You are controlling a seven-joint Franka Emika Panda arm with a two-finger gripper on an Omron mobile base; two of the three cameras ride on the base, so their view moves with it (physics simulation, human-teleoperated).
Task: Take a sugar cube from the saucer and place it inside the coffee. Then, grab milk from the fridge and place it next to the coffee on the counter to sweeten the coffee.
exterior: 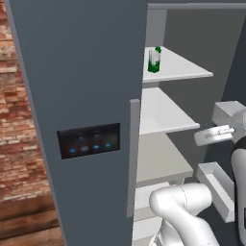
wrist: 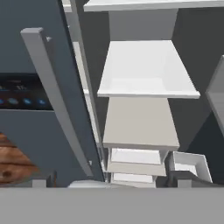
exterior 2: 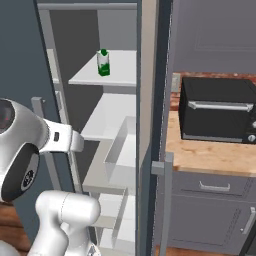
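Note:
The fridge (exterior: 81, 86) stands open, its grey door with the dark blue-lit panel (exterior: 89, 141) and vertical handle (exterior: 133, 153) swung to the left. The milk (exterior: 154, 60), a white carton with green markings, stands upright on the top white shelf (exterior 2: 120, 70), also seen as the carton (exterior 2: 103, 63). My gripper (wrist: 111, 183) is open and holds nothing. It sits in front of the middle shelves (wrist: 146, 70), well below and short of the milk. Its white hand (exterior: 211, 135) reaches in from the right. The sugar cube, saucer and coffee are out of view.
A white door bin (exterior: 218, 187) hangs on the right-hand fridge door, seen again as the bin (exterior 2: 122, 155). Right of the fridge, a black oven (exterior 2: 217, 110) sits on the wood-grain counter (exterior 2: 210, 152) over grey cabinets. A brick wall (exterior: 19, 120) lies to the left.

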